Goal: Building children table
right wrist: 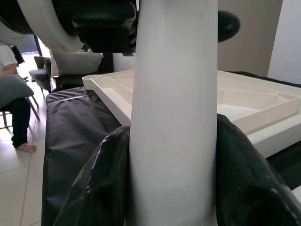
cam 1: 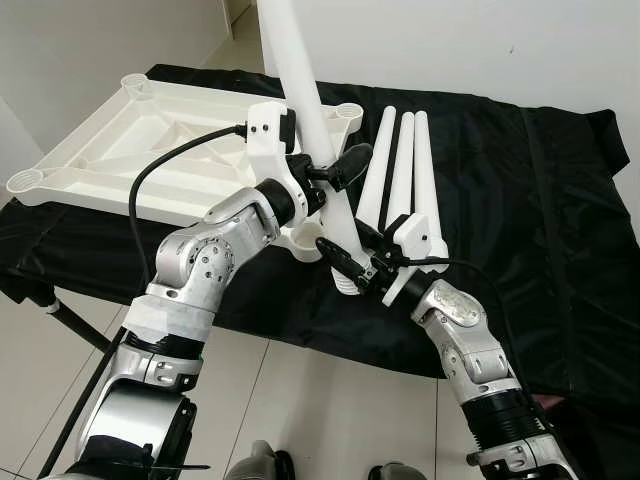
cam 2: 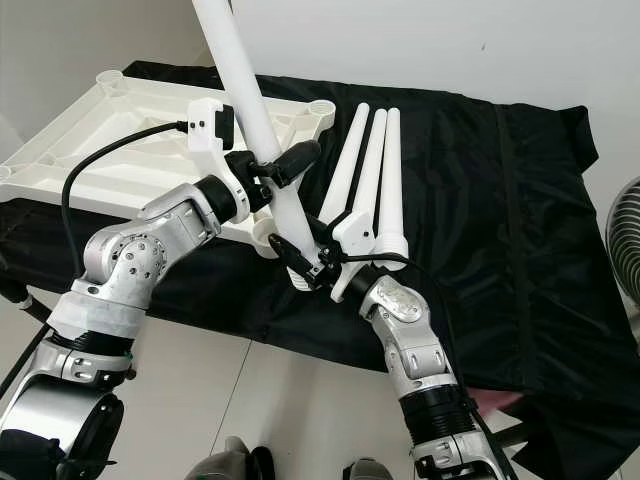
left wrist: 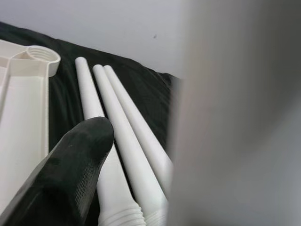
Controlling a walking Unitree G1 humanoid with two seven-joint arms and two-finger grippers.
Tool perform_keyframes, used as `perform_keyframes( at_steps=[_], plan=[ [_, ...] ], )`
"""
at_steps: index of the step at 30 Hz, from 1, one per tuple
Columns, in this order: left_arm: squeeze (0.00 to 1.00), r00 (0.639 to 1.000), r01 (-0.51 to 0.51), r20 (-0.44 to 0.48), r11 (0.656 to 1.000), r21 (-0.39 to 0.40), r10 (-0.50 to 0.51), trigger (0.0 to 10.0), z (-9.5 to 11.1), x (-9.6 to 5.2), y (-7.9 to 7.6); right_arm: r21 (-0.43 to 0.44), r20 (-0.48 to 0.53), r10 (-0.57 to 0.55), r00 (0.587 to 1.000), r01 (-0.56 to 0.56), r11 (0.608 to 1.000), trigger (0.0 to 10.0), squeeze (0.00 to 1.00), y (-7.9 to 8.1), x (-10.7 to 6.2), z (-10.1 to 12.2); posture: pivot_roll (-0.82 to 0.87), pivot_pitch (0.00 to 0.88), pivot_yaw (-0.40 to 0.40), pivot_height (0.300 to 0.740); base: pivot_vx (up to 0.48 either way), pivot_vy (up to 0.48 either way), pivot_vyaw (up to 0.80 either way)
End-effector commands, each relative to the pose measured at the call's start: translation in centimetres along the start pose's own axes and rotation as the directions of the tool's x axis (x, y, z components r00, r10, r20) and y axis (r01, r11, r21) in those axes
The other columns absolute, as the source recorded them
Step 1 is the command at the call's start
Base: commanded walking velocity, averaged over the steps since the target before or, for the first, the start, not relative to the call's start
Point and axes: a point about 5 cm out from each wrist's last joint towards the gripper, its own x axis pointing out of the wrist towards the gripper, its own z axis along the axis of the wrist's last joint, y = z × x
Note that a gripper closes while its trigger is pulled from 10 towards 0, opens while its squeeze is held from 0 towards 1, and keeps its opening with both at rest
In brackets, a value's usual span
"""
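Now only the right (cam 1: pixel 345 265) gripper clamps the white table leg (cam 1: pixel 305 100), a stiff, light, smooth tube best gripped near its threaded base.

- A home, by the look of the living area in the right wrist view: an armchair (right wrist: pixel 41 75) with a grey cushion (right wrist: pixel 75 62).
- A person (right wrist: pixel 13 101) sits barefoot on a chair there.
- Pale floor tiles (cam 1: pixel 330 420) and plain white walls (cam 1: pixel 480 45).
- A standing fan (cam 2: pixel 624 240) at the edge.
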Motion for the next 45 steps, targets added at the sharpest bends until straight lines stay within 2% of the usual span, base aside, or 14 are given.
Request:
perform_keyframes(
  at_steps=[1,2,3,14,23,24,25,30,31,32,33,45],
  plan=[
    [0.0,0.966,0.257,0.019,0.966,0.005,-0.258,7.3,1.0,-0.4,-0.9,-0.002,-0.002,-0.008,1.0,0.008,1.0,10.0,0.0,0.0,-0.3,0.1,-0.13,0.078,0.106,0.74,0.0,0.0,0.0],
    [0.0,0.966,0.256,0.022,0.967,0.004,-0.256,7.5,1.1,-0.4,-0.8,-0.002,-0.004,-0.008,1.0,0.008,1.0,10.0,0.0,0.0,-0.3,0.1,-0.13,0.078,0.106,0.74,0.0,0.0,0.0],
    [0.0,0.965,0.26,0.024,0.966,-0.001,-0.259,0.0,1.2,-0.4,-0.8,-0.002,-0.005,-0.009,1.0,0.009,1.0,10.0,0.0,0.0,-0.4,0.1,-0.13,0.078,0.106,0.74,0.0,0.0,0.0],
    [0.0,0.958,0.285,0.015,0.958,-0.015,-0.285,0.0,0.9,-0.6,-1.1,-0.008,-0.005,-0.02,1.0,0.02,1.0,10.0,0.0,-0.2,-0.5,0.2,-0.13,0.08,0.106,0.74,0.0,0.0,0.0],
    [0.0,0.952,0.306,0.0,0.952,0.005,-0.306,0.0,1.2,-0.4,-1.6,-0.002,-0.037,-0.031,0.999,0.031,1.0,10.0,0.0,-0.5,-0.4,0.5,-0.13,0.087,0.102,0.74,0.0,0.0,0.0],
    [0.0,0.954,0.299,-0.007,0.954,0.007,-0.299,3.4,1.1,-0.4,-1.6,0.0,-0.042,-0.025,0.999,0.025,1.0,10.0,1.0,-0.5,-0.5,0.6,-0.13,0.087,0.102,0.74,0.0,0.0,0.0],
    [0.0,0.957,0.289,-0.015,0.957,0.009,-0.288,10.0,0.9,-0.3,-1.5,0.006,-0.045,-0.013,0.999,0.013,1.0,10.0,1.0,-0.6,-0.5,0.7,-0.13,0.087,0.102,0.74,0.0,0.0,0.0],
    [0.0,0.95,0.313,-0.026,0.949,0.023,-0.312,10.0,0.8,-0.2,-1.7,-0.014,-0.081,-0.033,0.996,0.032,0.999,10.0,1.0,-1.1,-0.3,1.0,-0.13,0.096,0.098,0.74,0.0,0.0,0.0],
    [0.0,0.947,0.32,-0.032,0.947,0.033,-0.319,10.0,0.8,-0.2,-1.9,-0.024,-0.104,-0.041,0.994,0.038,0.999,10.0,0.17,-1.2,-0.1,1.1,-0.13,0.096,0.098,0.74,0.0,0.0,0.0],
    [0.0,0.947,0.32,-0.032,0.947,0.033,-0.319,10.0,0.8,-0.2,-1.9,-0.024,-0.104,-0.041,0.994,0.038,0.999,10.0,0.17,-1.2,-0.1,1.1,-0.13,0.096,0.098,0.74,0.0,0.0,0.0],
    [0.0,0.946,0.323,-0.039,0.945,0.043,-0.321,10.0,0.7,-0.1,-2.0,-0.032,-0.133,-0.037,0.99,0.033,0.999,10.0,0.0,-1.3,0.2,1.2,-0.13,0.098,0.096,0.74,0.0,0.0,0.0],
    [0.0,0.935,0.354,-0.078,0.93,0.102,-0.347,10.0,0.0,0.1,-3.0,-0.11,-0.26,0.005,0.966,-0.034,0.993,10.0,0.0,-1.7,2.9,3.5,-0.13,0.09,0.092,0.74,0.0,0.0,0.0]
  ],
)
